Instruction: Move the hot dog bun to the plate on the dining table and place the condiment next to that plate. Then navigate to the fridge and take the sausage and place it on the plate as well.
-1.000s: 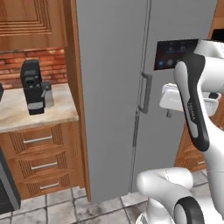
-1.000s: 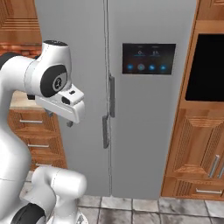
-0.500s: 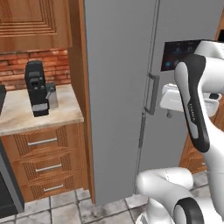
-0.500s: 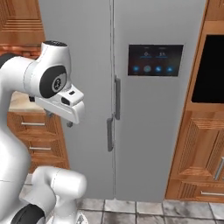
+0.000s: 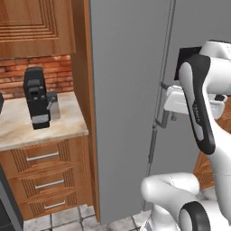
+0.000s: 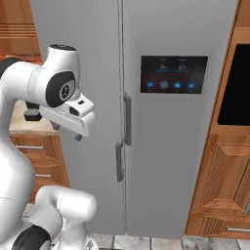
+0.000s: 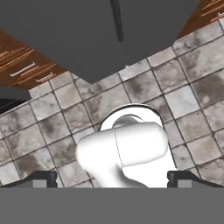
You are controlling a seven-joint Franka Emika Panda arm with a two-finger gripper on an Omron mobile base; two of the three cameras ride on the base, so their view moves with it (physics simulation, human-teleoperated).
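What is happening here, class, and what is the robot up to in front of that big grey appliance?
The robot has pulled up in front of the fridge, whose doors are shut. Its gripper is open, holds nothing and points down at the tiled floor; it touches neither door handle. To the left, a black coffee machine stands on the counter. The sausage would be inside the fridge, so a door must be opened first.

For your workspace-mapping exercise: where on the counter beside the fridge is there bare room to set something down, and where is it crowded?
On the counter, the front strip and the corner against the fridge are bare. The middle is crowded by the black coffee machine.
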